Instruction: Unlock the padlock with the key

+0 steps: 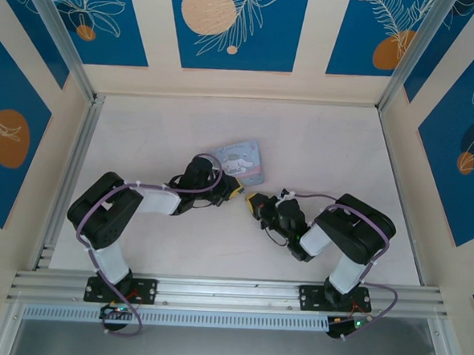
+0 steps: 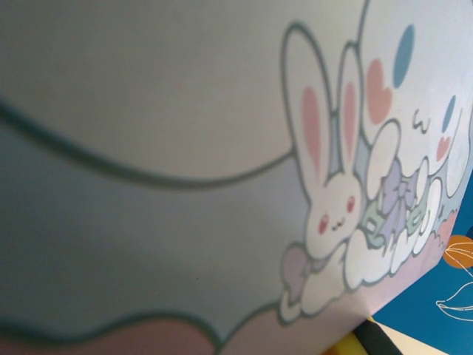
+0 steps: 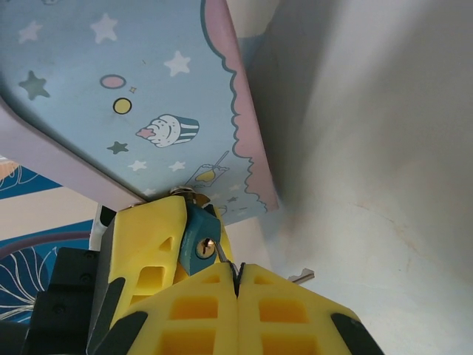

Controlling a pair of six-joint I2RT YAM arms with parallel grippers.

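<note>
From above, the two arms reach in from the near edge of the pale table point(image 1: 328, 143) and meet mid-table. The right gripper point(image 1: 257, 204) points toward ten o'clock. The left gripper point(image 1: 234, 190) sits just beyond it, pointing toward three o'clock. Touching the left gripper, at its one o'clock, lies a light blue cartoon-printed tin point(image 1: 242, 160). At this height the lock and key are too small to make out.

The right wrist camera gives the close detail. Nearest, the right gripper point(image 3: 236, 270) has its yellow fingers pressed together, pinching the thin silvery key point(image 3: 219, 254). The key's tip sits at the keyhole of the small blue-grey padlock point(image 3: 194, 233) at eleven o'clock. The left gripper's yellow fingers point(image 3: 148, 244) are clamped on the padlock's sides. The padlock's metal top meets the lower edge of the tin point(image 3: 111, 89) above. A small silvery piece point(image 3: 303, 276) sticks out from behind the right gripper's fingers at the padlock's four o'clock.

The left wrist camera looks along the tin point(image 2: 185, 148), showing its printed white rabbit.
</note>
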